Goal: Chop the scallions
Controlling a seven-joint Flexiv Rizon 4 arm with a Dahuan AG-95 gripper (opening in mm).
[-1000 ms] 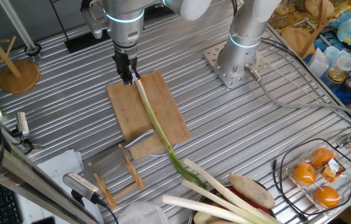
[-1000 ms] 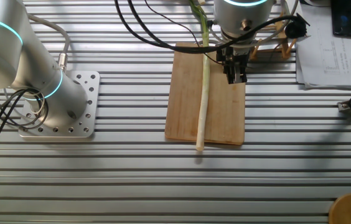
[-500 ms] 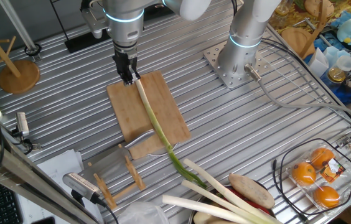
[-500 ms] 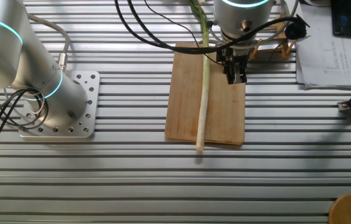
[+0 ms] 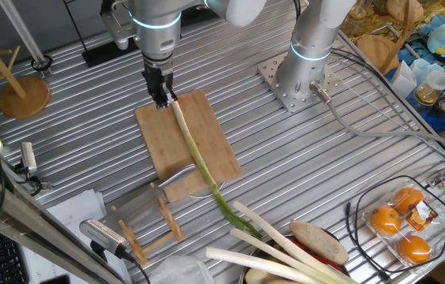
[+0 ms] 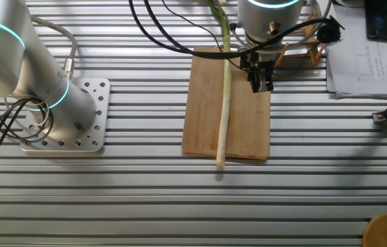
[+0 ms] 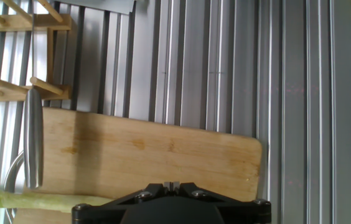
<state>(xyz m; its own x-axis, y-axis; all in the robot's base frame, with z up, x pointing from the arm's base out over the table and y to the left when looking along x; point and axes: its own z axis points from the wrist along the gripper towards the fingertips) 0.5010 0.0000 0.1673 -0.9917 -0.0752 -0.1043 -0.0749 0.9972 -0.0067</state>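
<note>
Comparing with a second ago, you get no visible change: gripper (image 5: 160, 96) still hangs high over the board, well away from the scallion's (image 5: 193, 151) pale end. Fingers look pressed together, holding nothing. Scallion lies lengthwise across the board (image 6: 245, 116), green tip running off toward the leeks (image 5: 274, 246). Knife (image 7: 33, 137) rests by the board's rack end. No readable writing anywhere.

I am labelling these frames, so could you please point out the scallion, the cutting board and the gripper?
scallion (image 6: 224, 116): the other fixed view, on the pale middle of the stalk.
cutting board (image 5: 159, 138): one fixed view, on bare wood beside the stalk.
gripper (image 6: 261, 86): the other fixed view, at the fingertips above the board.
</note>
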